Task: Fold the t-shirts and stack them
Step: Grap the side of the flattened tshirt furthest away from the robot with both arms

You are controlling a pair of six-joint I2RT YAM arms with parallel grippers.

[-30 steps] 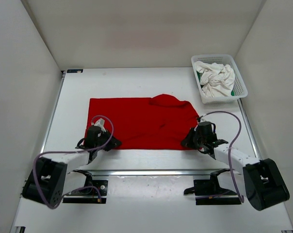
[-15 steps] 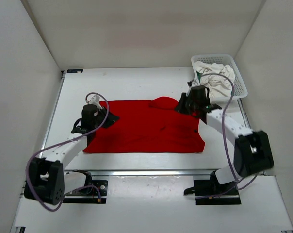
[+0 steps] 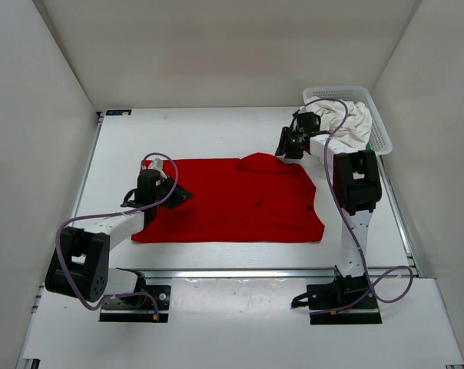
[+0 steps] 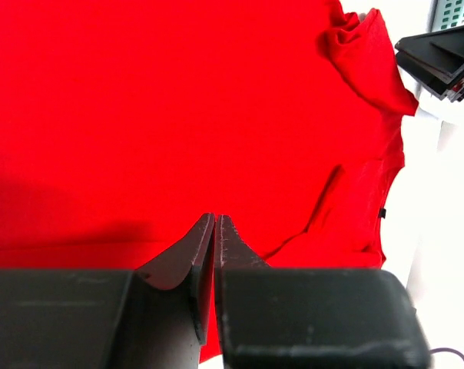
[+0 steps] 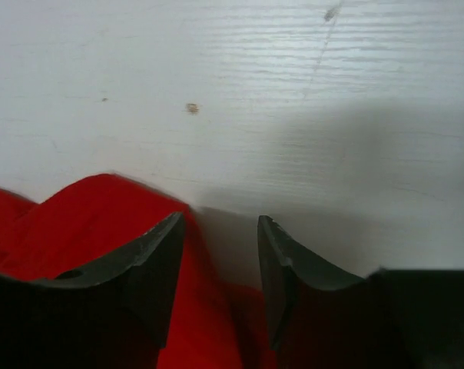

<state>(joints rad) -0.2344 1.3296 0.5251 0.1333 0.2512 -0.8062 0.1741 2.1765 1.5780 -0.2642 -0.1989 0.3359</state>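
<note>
A red t-shirt [image 3: 240, 204] lies spread flat in the middle of the table, with a rumpled sleeve at its far edge. My left gripper [image 3: 168, 196] hovers over the shirt's left part. In the left wrist view its jaws [image 4: 215, 217] stand shut to a thin slit above the red cloth [image 4: 178, 100], and no cloth shows pinched between the tips. My right gripper [image 3: 287, 144] is at the shirt's far right edge, open [image 5: 220, 217], with bare table between its fingers and red cloth [image 5: 86, 215] under the left one. A white t-shirt [image 3: 347, 121] lies crumpled in the basket.
The white mesh basket [image 3: 379, 127] stands at the back right corner, and the right arm reaches up beside it. White walls enclose the table on three sides. The right gripper's black body [image 4: 439, 61] shows at the top right of the left wrist view.
The right gripper went from the shirt's near right corner to its far side, the left only partway there from the near left corner. The right one had already let the cloth go, and moved on to the sleeve at the far edge. The left then shifted slightly nearer and rightward.
</note>
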